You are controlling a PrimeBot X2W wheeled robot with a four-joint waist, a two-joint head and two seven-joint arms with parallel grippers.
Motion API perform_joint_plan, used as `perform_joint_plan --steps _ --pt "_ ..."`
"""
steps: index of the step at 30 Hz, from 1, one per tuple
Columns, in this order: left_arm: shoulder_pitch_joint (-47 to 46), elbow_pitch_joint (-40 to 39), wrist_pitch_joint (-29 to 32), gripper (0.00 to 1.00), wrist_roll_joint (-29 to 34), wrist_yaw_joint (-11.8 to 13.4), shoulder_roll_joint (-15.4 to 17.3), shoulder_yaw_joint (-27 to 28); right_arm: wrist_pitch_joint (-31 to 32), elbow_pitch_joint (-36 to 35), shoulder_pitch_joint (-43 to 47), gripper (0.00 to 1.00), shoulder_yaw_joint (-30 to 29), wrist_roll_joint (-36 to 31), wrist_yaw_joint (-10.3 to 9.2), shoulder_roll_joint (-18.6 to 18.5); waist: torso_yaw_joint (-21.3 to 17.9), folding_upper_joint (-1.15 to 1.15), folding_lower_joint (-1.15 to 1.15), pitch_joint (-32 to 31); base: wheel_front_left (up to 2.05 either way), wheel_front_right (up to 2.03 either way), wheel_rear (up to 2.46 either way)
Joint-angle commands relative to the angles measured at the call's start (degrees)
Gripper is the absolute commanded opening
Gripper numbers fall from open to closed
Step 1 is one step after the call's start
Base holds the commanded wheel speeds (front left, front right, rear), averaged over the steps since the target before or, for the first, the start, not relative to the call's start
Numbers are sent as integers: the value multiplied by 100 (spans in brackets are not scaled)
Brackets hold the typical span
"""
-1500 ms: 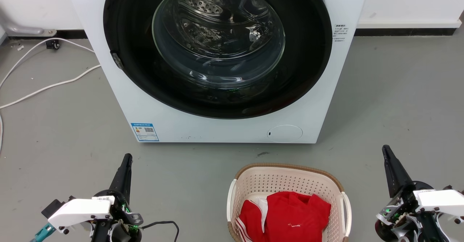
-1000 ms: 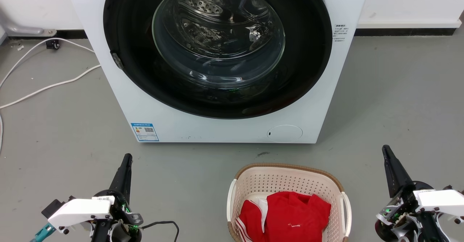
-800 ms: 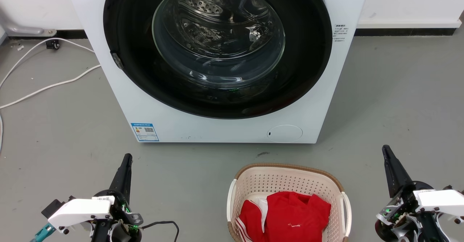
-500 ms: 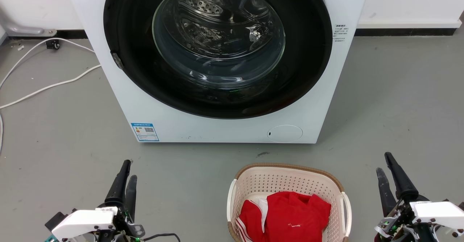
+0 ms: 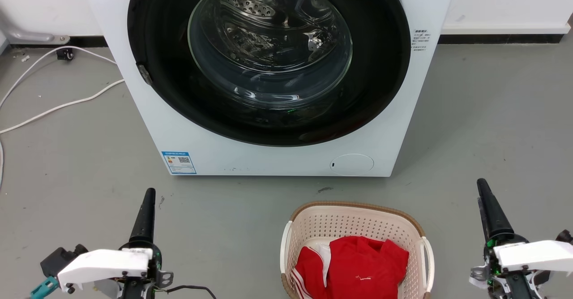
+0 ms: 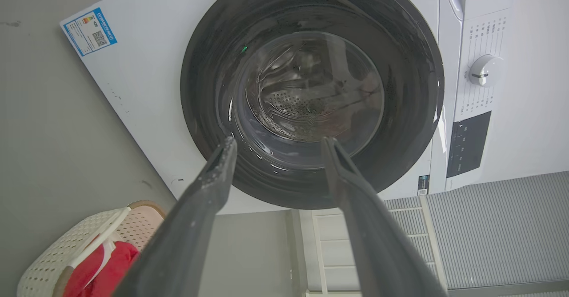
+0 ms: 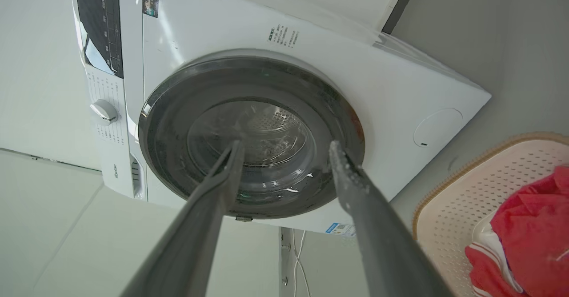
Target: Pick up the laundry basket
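Note:
The laundry basket (image 5: 349,223) is cream, perforated, with a brown rim, and stands on the grey floor at the bottom centre of the head view. A red and white garment (image 5: 358,267) lies in it. My left gripper (image 5: 149,194) hovers well to its left, and my right gripper (image 5: 481,185) beyond its right handle (image 5: 427,258). Neither touches it. The left wrist view shows the left gripper (image 6: 279,143) open and empty, the basket (image 6: 66,248) at lower left. In the right wrist view the right gripper (image 7: 285,148) is open and empty, the basket (image 7: 462,186) at lower right.
A white front-loading washing machine (image 5: 277,160) with a round dark door (image 5: 268,48) stands just behind the basket. White cables (image 5: 53,106) trail over the floor at the far left. Bare grey floor lies on both sides of the basket.
Both grippers have gone from a single closed-looking point to open, with fingers briefly seen apart half a second ago. Both wrists have rolled and shifted slightly. The basket has not moved.

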Motion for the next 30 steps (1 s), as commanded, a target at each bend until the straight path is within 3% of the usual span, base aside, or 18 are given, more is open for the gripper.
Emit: perform_joint_plan --steps 1,13,30 --pt "-43 -168 -56 100 272 41 18 -32 -56 -194 -13 100 39 -360 1 -14 2 0 0 -1 0 0 0" --pt "76 -439 -338 100 1735 259 21 -293 -340 -516 169 100 168 -1918 1 -18 12 0 0 -15 0 0 0" --pt "231 -614 -681 100 3256 286 24 -319 -685 -778 384 100 208 -3594 1 -23 19 0 0 -24 0 0 0"
